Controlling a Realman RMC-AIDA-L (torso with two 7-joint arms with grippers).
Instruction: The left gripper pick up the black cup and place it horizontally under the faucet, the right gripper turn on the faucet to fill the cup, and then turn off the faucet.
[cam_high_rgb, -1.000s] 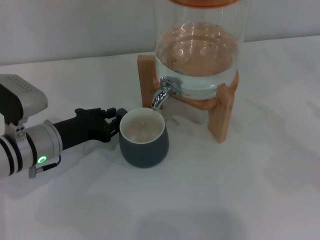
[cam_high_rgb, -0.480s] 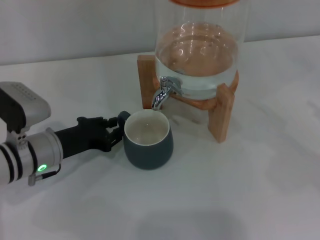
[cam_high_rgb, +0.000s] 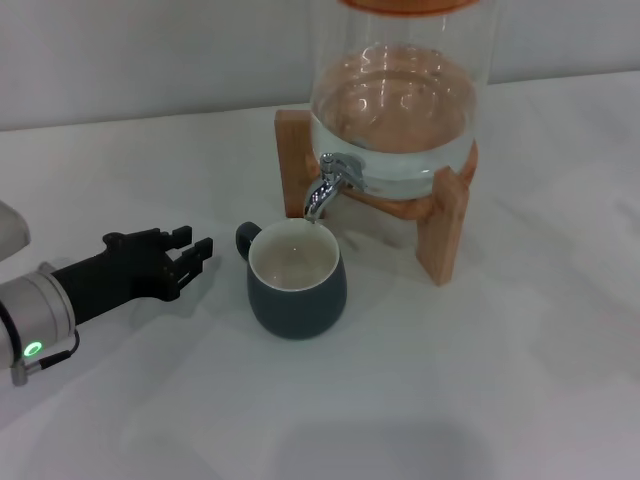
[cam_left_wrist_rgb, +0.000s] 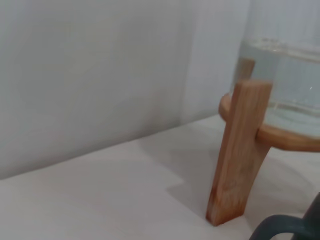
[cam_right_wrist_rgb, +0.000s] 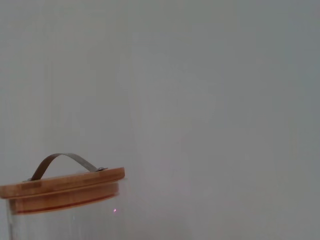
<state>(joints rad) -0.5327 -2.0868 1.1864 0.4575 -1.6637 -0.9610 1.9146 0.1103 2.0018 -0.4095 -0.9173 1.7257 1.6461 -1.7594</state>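
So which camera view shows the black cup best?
The head view: the whole black cup stands upright on the table with its rim under the faucet, apart from the open left gripper. The left wrist view catches only a dark sliver of it at the picture's edge, beside the wooden stand. The right wrist view shows none of it.

No readable text, labels or numbers are shown.

No lettering, brand mark, number or sign can be made out in any of the three views.
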